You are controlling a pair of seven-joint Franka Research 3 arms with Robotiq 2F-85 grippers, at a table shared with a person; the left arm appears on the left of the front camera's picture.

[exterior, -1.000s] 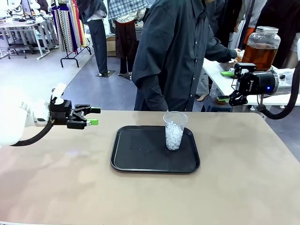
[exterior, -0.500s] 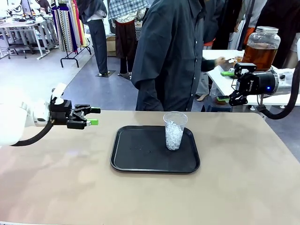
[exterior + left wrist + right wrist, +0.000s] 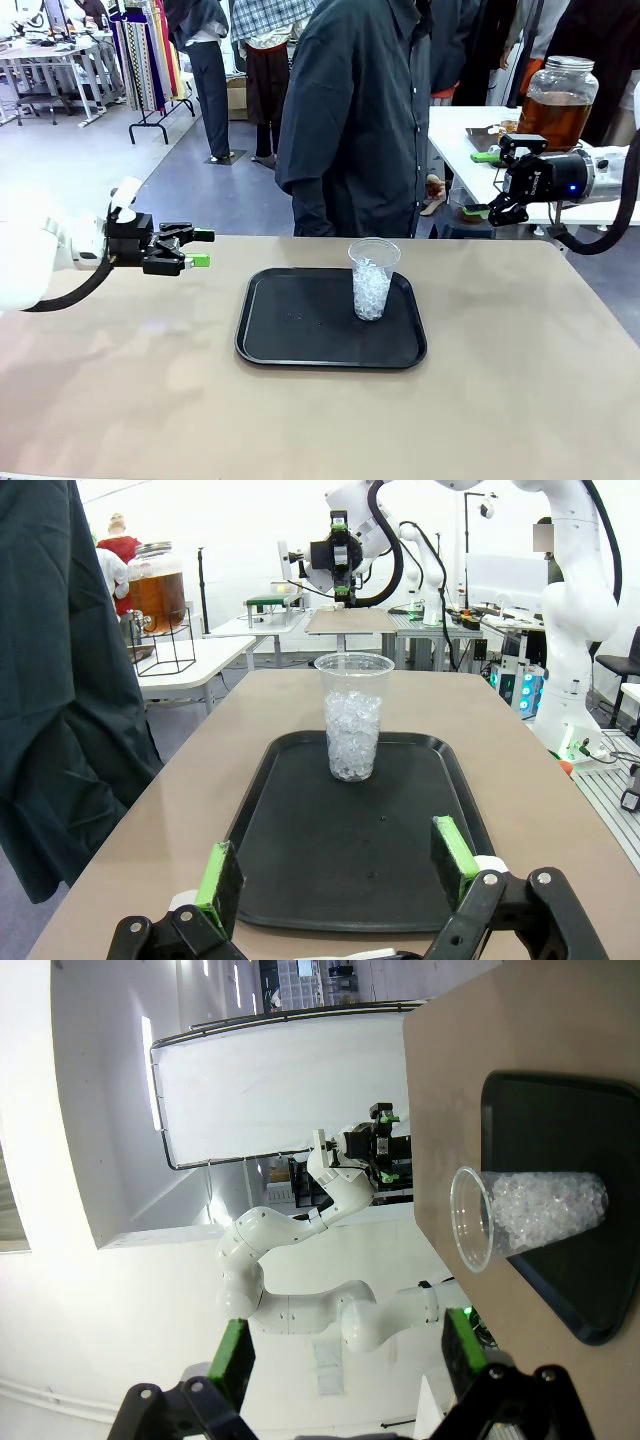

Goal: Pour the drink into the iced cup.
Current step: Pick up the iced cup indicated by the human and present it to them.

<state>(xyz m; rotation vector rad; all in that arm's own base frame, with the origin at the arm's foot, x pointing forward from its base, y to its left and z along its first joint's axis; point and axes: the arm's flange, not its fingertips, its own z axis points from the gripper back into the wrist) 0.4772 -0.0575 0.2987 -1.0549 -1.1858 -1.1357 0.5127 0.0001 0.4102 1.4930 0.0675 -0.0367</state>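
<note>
cup: upright at far-right corner of tray, likely for spills | drink: in jar beyond far-right corner of surface | left end effector, right end effector: wide, empty, flanking, leaving cup access clear

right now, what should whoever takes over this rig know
Left claw: open, empty, above the table's left side, pointing toward the tray.
Right claw: open, empty, raised near the table's far right corner.
Iced cup: upright on the black tray, holding ice only.
Drink: in the lidded glass jar on the white table behind, to the right of the person.
Done: the cup with ice is in place.
Left: all the pouring.
</note>
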